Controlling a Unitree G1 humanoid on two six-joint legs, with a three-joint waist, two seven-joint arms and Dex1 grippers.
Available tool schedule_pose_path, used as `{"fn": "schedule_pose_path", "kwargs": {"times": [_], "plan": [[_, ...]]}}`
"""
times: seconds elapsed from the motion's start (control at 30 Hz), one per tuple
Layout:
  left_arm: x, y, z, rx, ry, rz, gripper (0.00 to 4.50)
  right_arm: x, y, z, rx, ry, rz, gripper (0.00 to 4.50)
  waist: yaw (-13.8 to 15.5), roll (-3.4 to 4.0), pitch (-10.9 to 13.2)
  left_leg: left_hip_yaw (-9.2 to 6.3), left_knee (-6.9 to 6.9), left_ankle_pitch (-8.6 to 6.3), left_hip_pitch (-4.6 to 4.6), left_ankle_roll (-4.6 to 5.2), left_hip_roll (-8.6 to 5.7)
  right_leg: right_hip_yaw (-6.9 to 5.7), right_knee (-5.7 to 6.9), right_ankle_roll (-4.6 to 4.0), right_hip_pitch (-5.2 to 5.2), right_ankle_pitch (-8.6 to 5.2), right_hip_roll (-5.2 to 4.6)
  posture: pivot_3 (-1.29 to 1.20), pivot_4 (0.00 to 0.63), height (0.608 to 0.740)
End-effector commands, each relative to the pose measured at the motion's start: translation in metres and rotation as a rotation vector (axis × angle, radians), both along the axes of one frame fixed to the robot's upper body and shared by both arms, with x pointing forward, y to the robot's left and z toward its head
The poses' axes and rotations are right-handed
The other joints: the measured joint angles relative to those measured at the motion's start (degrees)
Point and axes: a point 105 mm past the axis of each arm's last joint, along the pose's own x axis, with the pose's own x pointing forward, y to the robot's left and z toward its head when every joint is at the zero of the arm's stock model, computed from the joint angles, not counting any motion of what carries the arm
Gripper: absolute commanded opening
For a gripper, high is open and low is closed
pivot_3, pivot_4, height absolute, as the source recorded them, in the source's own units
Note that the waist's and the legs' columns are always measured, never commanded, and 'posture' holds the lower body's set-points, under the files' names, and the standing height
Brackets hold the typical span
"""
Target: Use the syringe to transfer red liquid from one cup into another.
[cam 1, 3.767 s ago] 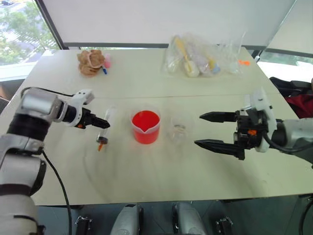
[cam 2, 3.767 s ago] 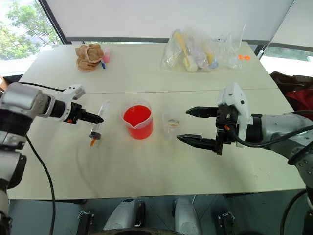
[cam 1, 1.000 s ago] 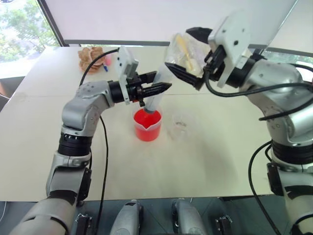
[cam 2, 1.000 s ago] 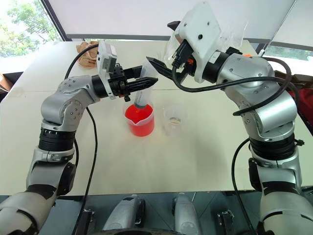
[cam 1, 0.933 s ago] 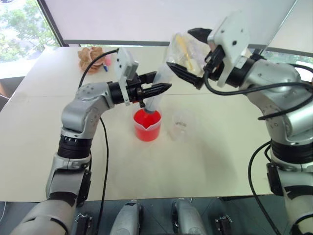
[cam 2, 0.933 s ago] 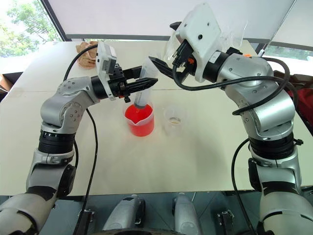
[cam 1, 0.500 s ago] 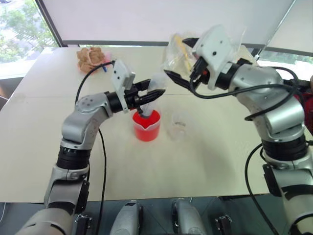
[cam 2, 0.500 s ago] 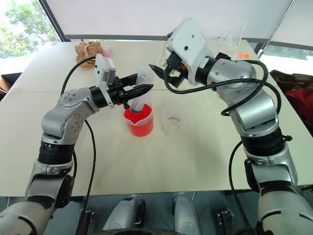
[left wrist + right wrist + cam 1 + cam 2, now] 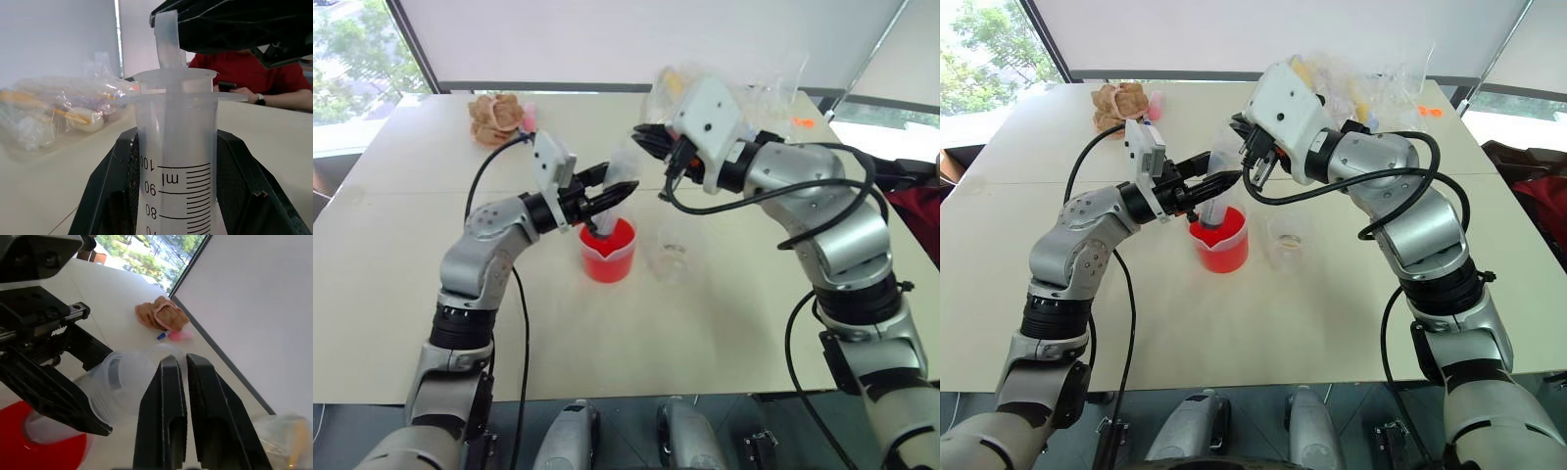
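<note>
1. One syringe (image 9: 176, 98) is held a bit tilted over the big beaker (image 9: 607, 262). Its low end is down inside the beaker, at the red liquid (image 9: 615, 238).
2. The clear tube of the syringe is hugged on both sides by the left tool (image 9: 1222, 168), which is closed tight on it.
3. The plunger (image 9: 167, 41) sticks out of the top of the tube. Its flat stem is pinched by the right tool (image 9: 181, 360), whose two black fingers are pressed almost together.
4. The step in hand is judged to be the filling: the plunger is to be pulled up so red liquid is sucked in.
5. The plunger should be pulled slowly and straight along the tube. If it is pulled sideways, the stem could slip out of the thin pinch.
6. The tube should be held steady by the left tool while the pull is made. If the tip is lifted out of the red liquid, air would be sucked in.
7. The beaker should not be pushed, since red liquid could be spilled on the counter (image 9: 724, 333).
8. The small cup (image 9: 672, 257) is set just beside the beaker, on the right tool's side. It looks nearly empty, so the pouring-over part is not yet done.
</note>
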Motion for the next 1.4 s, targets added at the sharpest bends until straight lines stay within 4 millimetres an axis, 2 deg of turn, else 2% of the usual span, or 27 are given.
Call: {"fn": "schedule_pose_path", "kwargs": {"times": [0.03, 0.27, 0.7, 1.0, 1.1, 1.2, 1.3, 1.37, 1.4], "plan": [[-0.006, 0.0, 0.013, -0.018, -0.052, -0.03, 1.49, 0.0, -0.014, 0.026, 0.056, -0.087, -0.058, 0.06, -0.01, 0.0, 0.0, 0.0, 0.0, 0.0, 0.0, 0.0, 0.0, 0.0, 0.0, 0.0, 0.0, 0.0, 0.0, 0.0, 0.15, 0.74], [-0.009, -0.001, -0.001, 0.0, 0.002, -0.059, 1.49, 0.006, -0.026, 0.047, 0.114, -0.161, -0.125, 0.06, -0.05, 0.0, 0.0, 0.0, 0.0, 0.0, 0.0, 0.0, 0.0, 0.0, 0.0, 0.0, 0.0, 0.0, 0.0, 0.0, 0.15, 0.74], [-0.008, -0.005, -0.005, -0.002, 0.009, -0.066, 1.49, 0.012, -0.043, 0.077, 0.198, -0.272, -0.214, 0.06, -0.03, 0.0, 0.0, 0.0, 0.0, 0.0, 0.0, -0.01, 0.0, 0.0, 0.0, 0.0, 0.0, 0.0, 0.0, 0.0, 0.15, 0.74], [-0.008, -0.009, -0.012, 0.002, 0.026, -0.082, 1.49, 0.013, -0.049, 0.082, 0.201, -0.296, -0.243, 0.06, -0.05, 0.0, 0.0, 0.0, 0.0, 0.0, 0.0, -0.01, 0.0, 0.0, 0.0, 0.0, 0.0, 0.0, 0.0, 0.0, 0.15, 0.74], [-0.007, -0.011, -0.008, -0.014, 0.023, -0.083, 1.49, 0.012, -0.046, 0.079, 0.206, -0.275, -0.223, 0.06, -0.05, 0.0, 0.0, 0.0, -0.01, 0.0, 0.0, -0.01, 0.0, 0.0, 0.0, 0.0, 0.0, 0.0, 0.0, 0.0, 0.15, 0.74], [-0.005, -0.011, 0.0, -0.046, 0.011, -0.077, 1.49, 0.011, -0.045, 0.072, 0.214, -0.24, -0.204, 0.93, 0.02, 0.0, 0.0, 0.0, -0.01, 0.01, 0.0, -0.01, 0.0, 0.0, 0.0, 0.0, 0.0, 0.0, 0.0, 0.0, 0.15, 0.74], [-0.003, -0.008, 0.005, -0.054, 0.003, -0.069, 1.49, 0.009, -0.045, 0.064, 0.193, -0.213, -0.191, 2.52, 0.04, 0.0, 0.0, 0.0, -0.01, 0.0, 0.0, -0.01, 0.0, 0.0, -0.01, 0.0, 0.0, 0.0, 0.0, 0.0, 0.15, 0.74], [-0.002, -0.006, 0.007, -0.054, 0.001, -0.06, 1.49, -0.002, -0.038, 0.052, 0.138, -0.168, -0.101, 3.4, 0.1, 0.0, 0.0, 0.0, -0.01, 0.0, 0.0, 0.0, 0.0, 0.0, -0.01, 0.0, 0.0, 0.0, 0.0, 0.0, 0.15, 0.74], [-0.001, -0.004, 0.007, -0.057, 0.003, -0.054, 1.49, -0.006, -0.041, 0.051, 0.141, -0.154, -0.084, 3.4, 0.09, 0.0, 0.0, -0.01, -0.03, -0.01, -0.01, 0.02, 0.0, -0.01, -0.02, 0.0, 0.0, 0.0, 0.0, 0.0, 0.15, 0.74]]}}
